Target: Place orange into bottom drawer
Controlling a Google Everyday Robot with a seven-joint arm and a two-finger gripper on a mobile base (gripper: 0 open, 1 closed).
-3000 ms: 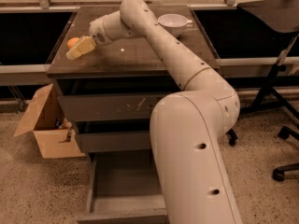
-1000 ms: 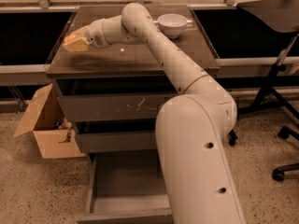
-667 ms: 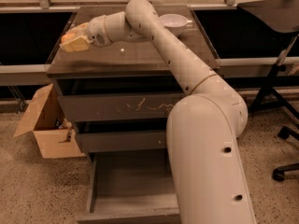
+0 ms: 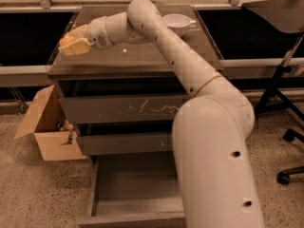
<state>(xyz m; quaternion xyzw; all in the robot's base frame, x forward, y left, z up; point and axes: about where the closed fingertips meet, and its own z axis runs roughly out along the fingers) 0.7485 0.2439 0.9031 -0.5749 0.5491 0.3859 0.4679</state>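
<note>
Nearest, the bottom drawer (image 4: 137, 189) stands pulled out at the foot of the cabinet, and further back the gripper (image 4: 72, 43) hangs over the worktop's (image 4: 142, 58) left edge, its fingers (image 4: 81, 45) closed around the orange (image 4: 65, 40), with a white bowl (image 4: 176, 23) at the far edge

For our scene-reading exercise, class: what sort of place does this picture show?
Probably an office or lab: a drawer cabinet, a wheeled chair, a cardboard box on the floor. The gripper, over the cabinet's left edge, holds the orange.
</note>
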